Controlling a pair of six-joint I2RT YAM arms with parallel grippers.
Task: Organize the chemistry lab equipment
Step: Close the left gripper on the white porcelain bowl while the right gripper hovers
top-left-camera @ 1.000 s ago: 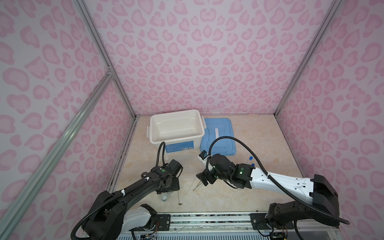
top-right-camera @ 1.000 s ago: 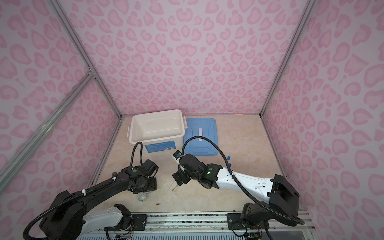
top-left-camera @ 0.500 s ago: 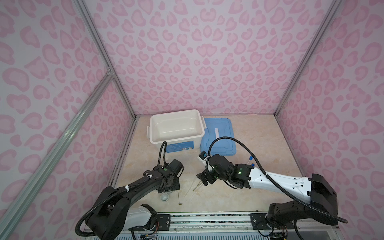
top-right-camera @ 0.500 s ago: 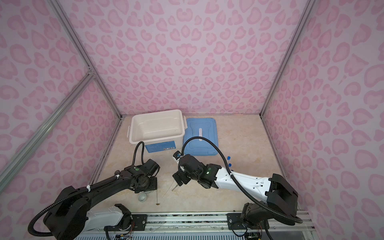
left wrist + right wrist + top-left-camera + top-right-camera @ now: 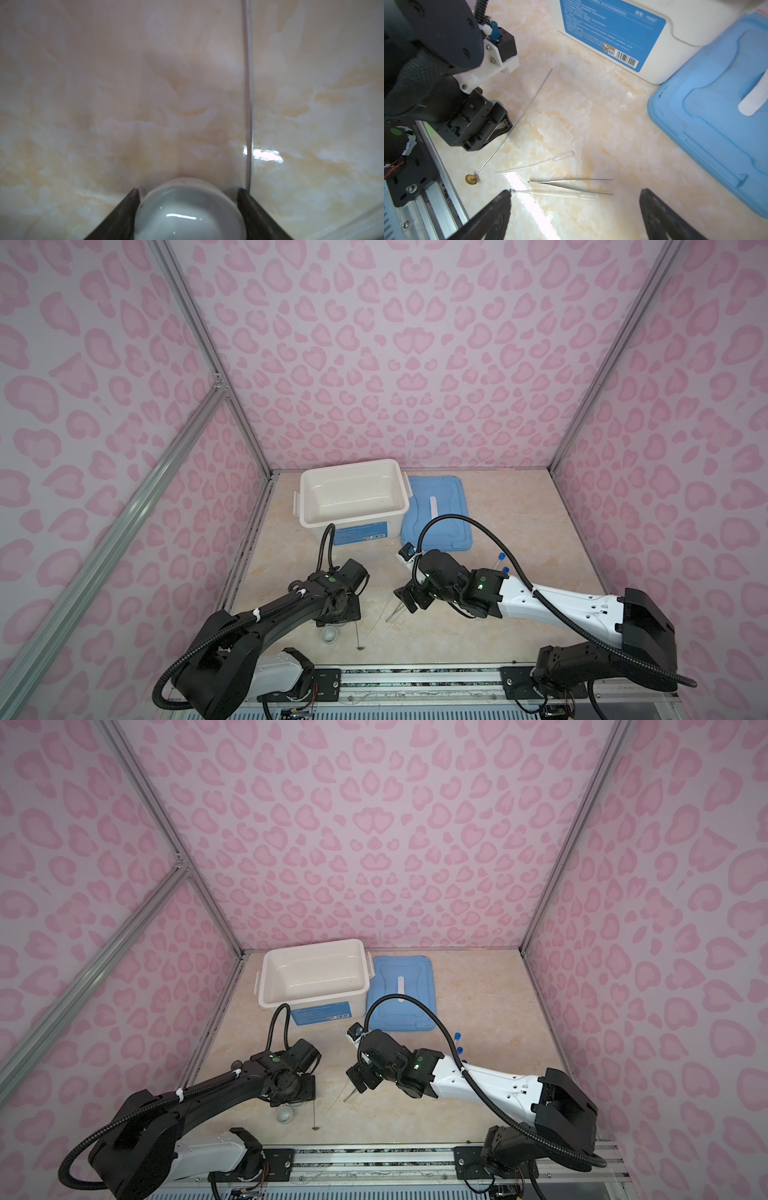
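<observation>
- Hardly anything was found to have moved since a second earlier: both arms were held in almost the same places, and only a slight shift of the left arm's rear links was noted.
- In the left wrist view, the left gripper was seen closed in on a small white round dish, with its dark fingers set against the dish's two sides. Whether the dish had been raised off the pale marbled tabletop could not be told.
- In a top view, that dish was shown near the table's front edge, half tucked under the left gripper.
- The right gripper was held spread wide and empty above the metal tweezers and a clear plastic dropper. No grip on either was made out.
- A long thin metal rod with a small brass-coloured disc at its end was left lying beside the left gripper. A second clear dropper lay between it and the tweezers.
- Blue-capped clear tubes were seen on the tabletop beyond the right arm, partly hidden by it. No clear rack could be found, but a second small white dish stood just in front of the left gripper.
- The white rectangular plastic bin stood open with nothing seen in it, and the flat blue plastic lid lay just beside it.
- The task was judged to be at its start, with nothing yet put away. The dish was taken as the piece in hand, and every other piece remained to be gathered.
</observation>
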